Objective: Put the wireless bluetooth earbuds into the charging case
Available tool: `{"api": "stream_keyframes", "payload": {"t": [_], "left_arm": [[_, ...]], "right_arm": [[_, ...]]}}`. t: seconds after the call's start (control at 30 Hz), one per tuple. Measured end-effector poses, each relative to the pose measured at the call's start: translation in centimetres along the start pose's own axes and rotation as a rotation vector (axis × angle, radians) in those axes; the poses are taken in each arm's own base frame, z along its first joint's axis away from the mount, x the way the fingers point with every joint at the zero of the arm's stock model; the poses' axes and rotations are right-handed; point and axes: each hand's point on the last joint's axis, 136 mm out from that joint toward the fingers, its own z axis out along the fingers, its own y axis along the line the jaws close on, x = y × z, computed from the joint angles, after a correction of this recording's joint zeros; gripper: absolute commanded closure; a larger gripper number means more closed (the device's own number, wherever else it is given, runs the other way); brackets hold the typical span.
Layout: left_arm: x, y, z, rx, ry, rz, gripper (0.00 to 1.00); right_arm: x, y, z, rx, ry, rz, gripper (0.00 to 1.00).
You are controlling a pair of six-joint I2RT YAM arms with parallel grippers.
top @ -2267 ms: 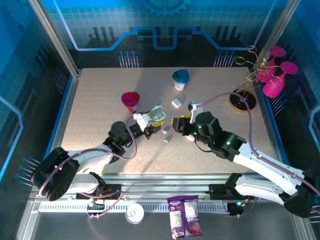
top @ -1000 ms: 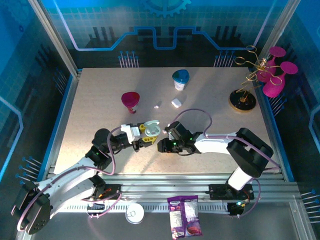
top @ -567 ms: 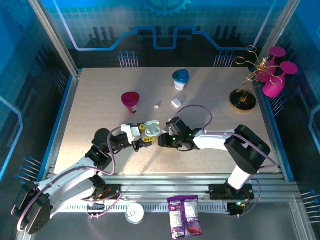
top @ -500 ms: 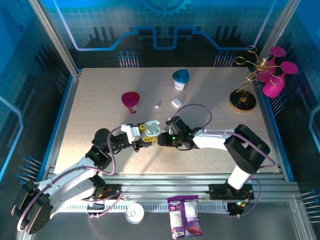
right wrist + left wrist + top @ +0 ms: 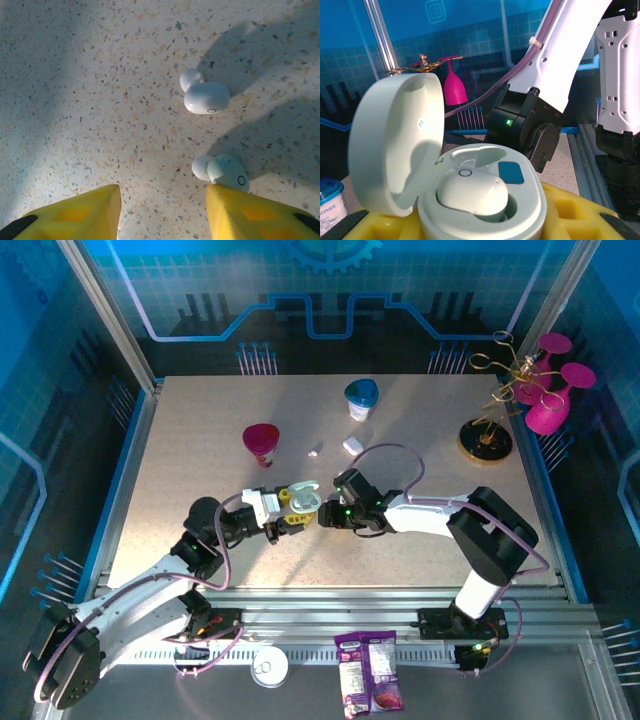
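My left gripper (image 5: pixel 288 508) is shut on the charging case (image 5: pixel 480 210), which sits between its yellow fingers (image 5: pixel 575 210) with the lid (image 5: pixel 395 145) swung open to the left. One white earbud (image 5: pixel 472 192) rests in a socket of the case; the socket behind it looks bare. In the top view the case (image 5: pixel 303 496) is just left of my right gripper (image 5: pixel 325 517). My right gripper (image 5: pixel 162 210) is open, pointing down over the table. Two loose earbuds lie below it: one (image 5: pixel 205 95) farther off, one pale greenish (image 5: pixel 225 172) touching the tip of the right finger (image 5: pixel 250 215).
A magenta cup (image 5: pixel 261 441), a blue-lidded tub (image 5: pixel 361 398), a second white case (image 5: pixel 352 445) and a small white piece (image 5: pixel 314 451) sit farther back. A gold stand with magenta glasses (image 5: pixel 500 400) is at the far right. A snack bag (image 5: pixel 370 670) lies beyond the near edge.
My right gripper has shifted a little toward the near edge, closer to the held case. The left arm and the case have moved together and risen a little.
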Motion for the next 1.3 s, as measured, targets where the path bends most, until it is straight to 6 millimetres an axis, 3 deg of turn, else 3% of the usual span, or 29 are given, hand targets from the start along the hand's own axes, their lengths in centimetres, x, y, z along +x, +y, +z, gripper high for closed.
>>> {"api": "stream_keyframes", "payload": {"t": [0.33, 0.57, 1.0, 1.3], "left_arm": [[0.3, 0.0, 0.1, 0.001, 0.009, -0.004, 0.74], [0.7, 0.1, 0.2, 0.002, 0.019, -0.012, 0.74], [-0.2, 0.2, 0.3, 0.0, 0.003, 0.0, 0.74], [-0.3, 0.2, 0.2, 0.0, -0.001, 0.003, 0.74]], "right_arm": [[0.0, -1.5, -0.6, 0.083, -0.012, -0.001, 0.48], [0.3, -1.5, -1.6, 0.07, -0.041, 0.02, 0.52], [0.5, -2.1, -0.3, 0.082, -0.035, 0.044, 0.53], [-2.7, -1.6, 0.4, 0.078, -0.073, 0.034, 0.58]]}}
